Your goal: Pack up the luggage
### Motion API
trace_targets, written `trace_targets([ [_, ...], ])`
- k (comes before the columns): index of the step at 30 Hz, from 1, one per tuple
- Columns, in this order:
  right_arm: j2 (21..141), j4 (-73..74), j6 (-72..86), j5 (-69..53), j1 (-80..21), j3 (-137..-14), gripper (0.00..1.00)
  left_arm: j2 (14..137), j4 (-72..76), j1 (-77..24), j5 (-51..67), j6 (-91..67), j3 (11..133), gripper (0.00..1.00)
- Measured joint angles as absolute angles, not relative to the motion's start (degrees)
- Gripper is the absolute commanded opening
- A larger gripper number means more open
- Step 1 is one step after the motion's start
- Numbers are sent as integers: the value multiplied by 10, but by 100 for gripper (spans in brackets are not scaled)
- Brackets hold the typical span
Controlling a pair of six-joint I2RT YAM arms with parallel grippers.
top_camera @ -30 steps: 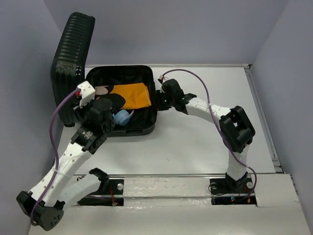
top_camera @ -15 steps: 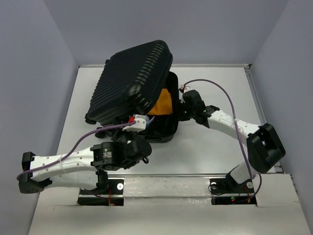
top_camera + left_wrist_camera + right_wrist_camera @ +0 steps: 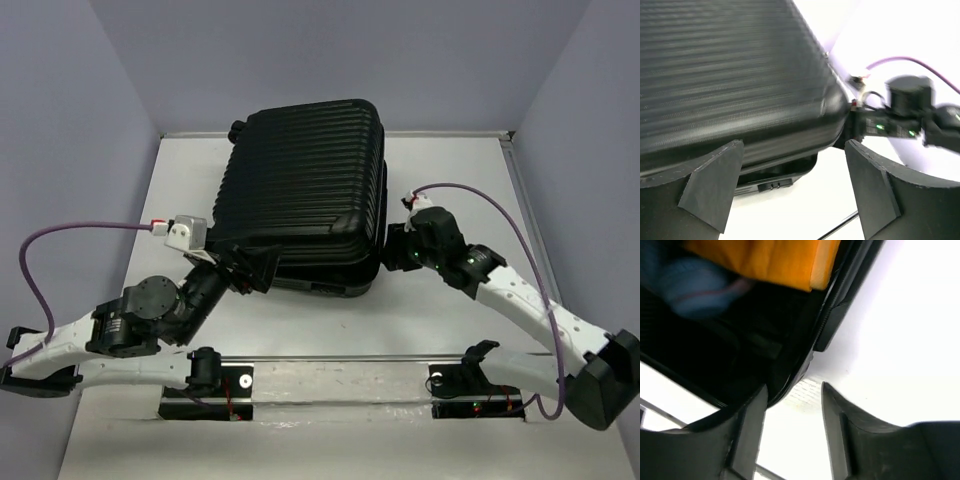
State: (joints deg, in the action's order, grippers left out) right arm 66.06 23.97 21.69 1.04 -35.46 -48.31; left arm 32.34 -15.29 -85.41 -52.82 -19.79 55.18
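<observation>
The luggage (image 3: 310,185), a big black ribbed suitcase, lies in the middle of the table with its lid lowered over the base. A dark gap still shows under the lid (image 3: 730,75) along the front. My left gripper (image 3: 255,268) (image 3: 795,185) stands wide open just off the front left corner, holding nothing. My right gripper (image 3: 398,250) (image 3: 792,425) is open at the suitcase's right side, with only table between its fingers. Through the gap on that side I see an orange cloth (image 3: 765,260) and a blurred blue item (image 3: 695,285) inside.
The white table (image 3: 450,170) is walled at the back and on both sides. A metal rail (image 3: 350,358) runs across the near edge by the arm bases. The right arm's purple cable (image 3: 500,205) loops above the table to the right of the suitcase.
The lid swung from upright at the left down over the base. Both grippers opened. The left gripper moved to the right and slightly nearer, and the right arm moved nearer along the suitcase's right side.
</observation>
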Motion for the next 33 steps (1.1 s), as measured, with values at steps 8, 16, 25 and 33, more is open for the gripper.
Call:
trace_targets([
  [8, 505, 289, 228, 62, -349, -489, 12, 293, -228, -854, -579, -258, 575, 78],
  [16, 524, 318, 227, 58, -349, -520, 17, 324, -255, -854, -671, -245, 655, 63],
  [25, 609, 301, 227, 78, -340, -537, 9, 491, -188, -581, -548, -152, 723, 38],
  [33, 663, 268, 212, 63, -265, -538, 7, 674, -149, -167, -218, -151, 709, 17],
])
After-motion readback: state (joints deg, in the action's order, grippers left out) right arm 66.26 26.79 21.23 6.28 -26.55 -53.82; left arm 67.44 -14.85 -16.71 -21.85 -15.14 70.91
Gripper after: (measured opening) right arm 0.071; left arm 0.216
